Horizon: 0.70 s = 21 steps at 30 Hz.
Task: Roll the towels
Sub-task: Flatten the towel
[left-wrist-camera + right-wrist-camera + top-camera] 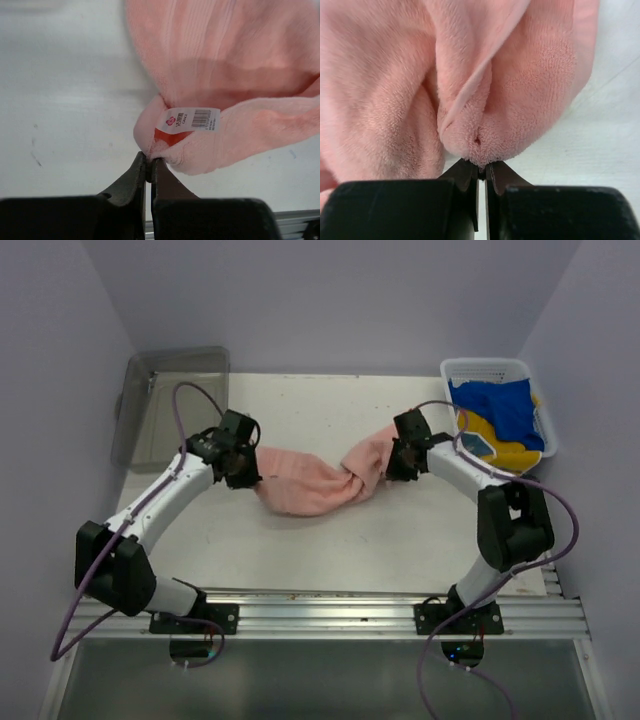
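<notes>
A pink towel (318, 482) hangs stretched and sagging between my two grippers over the middle of the table. My left gripper (243, 472) is shut on its left corner (150, 155), next to the white label (189, 119). My right gripper (398, 468) is shut on its right end, where the cloth bunches in folds (480, 145). The towel's middle droops to the table.
A white basket (497, 368) at the back right holds blue (500, 405) and yellow towels (510, 452). A clear plastic bin (170, 405) stands at the back left. A metal rail (330, 615) runs along the near edge. Walls close in on both sides.
</notes>
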Tool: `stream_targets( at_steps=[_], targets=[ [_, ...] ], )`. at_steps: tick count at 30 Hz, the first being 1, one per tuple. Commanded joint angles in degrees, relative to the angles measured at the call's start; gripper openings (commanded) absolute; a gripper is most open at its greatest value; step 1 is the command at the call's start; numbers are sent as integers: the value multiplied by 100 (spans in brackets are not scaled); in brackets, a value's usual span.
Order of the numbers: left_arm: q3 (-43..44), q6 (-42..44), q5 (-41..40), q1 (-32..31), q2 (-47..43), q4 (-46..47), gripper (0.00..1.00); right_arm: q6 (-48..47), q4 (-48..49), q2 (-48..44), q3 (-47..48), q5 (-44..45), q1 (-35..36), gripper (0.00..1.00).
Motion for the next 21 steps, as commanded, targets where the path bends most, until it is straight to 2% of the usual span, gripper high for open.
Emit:
stream_targets(
  at_steps=[1,2,3,4,5,6,8,9,10,13,16,21],
  targets=[
    [1438,683,121,571,263,253,0,-358,-196,-334,1348,335,-387,0],
    [1851,772,34,720,604,114,0,-420,-346,-343,2117,344,-571,0],
    [2803,851,-19,773,790,-1,0,-533,-617,-317,2525,335,-660,0],
    [3309,983,-63,826,1140,-237,0,-587,-759,-300,2929,318,-739,0],
    [3810,1036,-107,931,1292,-335,0,-631,-891,-273,3734,300,-870,0],
    [4702,1080,-81,1002,1415,-414,0,-736,-1127,-230,4107,326,-898,0],
    [5420,1116,199,1360,1678,-538,0,-815,-1366,-229,5028,431,-1029,0],
    [5885,1098,496,1511,1732,-538,0,-859,-1506,-255,5217,466,-1073,0],
    [5985,1055,664,1678,1741,-538,0,-886,-1534,-377,5323,554,-1100,0],
    [5750,1063,1035,2205,1540,-337,0,-921,-1543,-868,5167,729,-1258,0],
    [4986,1037,1237,2505,1251,-205,0,-974,-1481,-1587,4377,757,-1302,0],
    [3135,993,1843,2602,670,427,0,-869,-1340,-3048,1918,397,-1302,0]
  ],
)
